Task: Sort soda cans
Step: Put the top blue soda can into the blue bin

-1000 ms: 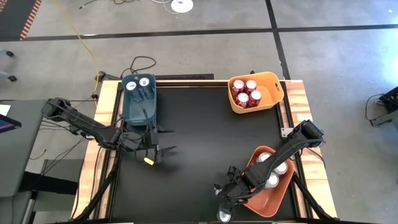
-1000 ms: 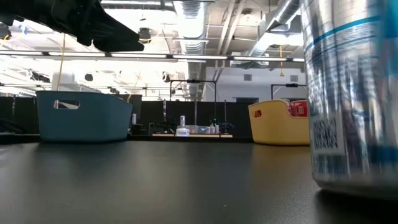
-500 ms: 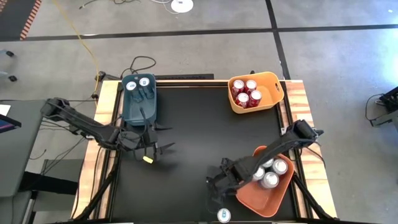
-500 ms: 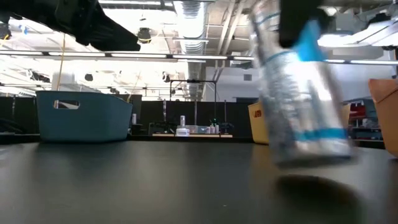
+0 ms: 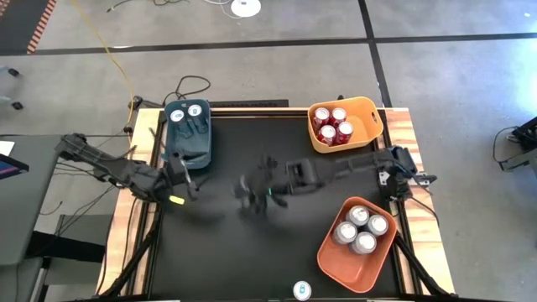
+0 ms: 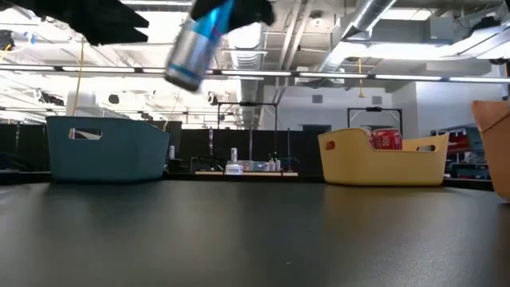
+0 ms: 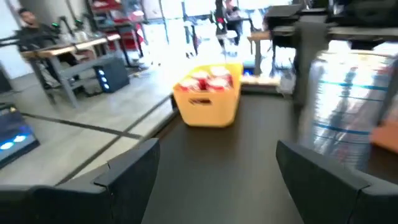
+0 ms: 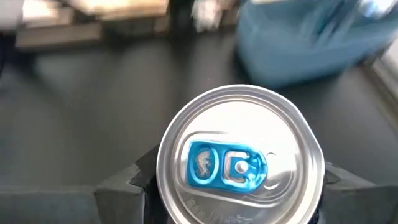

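Observation:
My right gripper (image 5: 252, 200) reaches over the middle of the black table (image 5: 252, 252), shut on a silver soda can with blue bands (image 6: 190, 54) and a blue tab (image 8: 227, 165). The can hangs tilted, high above the table. My left gripper (image 5: 186, 178) stands open at the near end of the blue bin (image 5: 191, 144), with nothing between its fingers (image 7: 124, 177); its wrist view shows the held soda can (image 7: 348, 106) just ahead. Two soda cans (image 5: 186, 112) stand in the blue bin's far end. My right gripper pinches the soda can's round side just below its top rim (image 8: 168, 186) between its two fingers (image 8: 124, 186). The fingers slant down at the can's upper end. The can is lifted clear, tilted, with its bottom (image 6: 179, 76) lowest.
A yellow bin (image 5: 365, 138) at the far right holds several red soda cans (image 5: 334, 124). An orange bin (image 5: 352, 273) at the near right holds several silver-topped soda cans (image 5: 359, 230). A small round object (image 5: 301, 290) sits at the table's near edge.
My right gripper has lifted the soda can from the table's near edge and swung it up, toward the far and left edges, to above the table's middle; the can has tipped from upright to tilted. My left gripper has drawn back toward the left edge and the blue bin.

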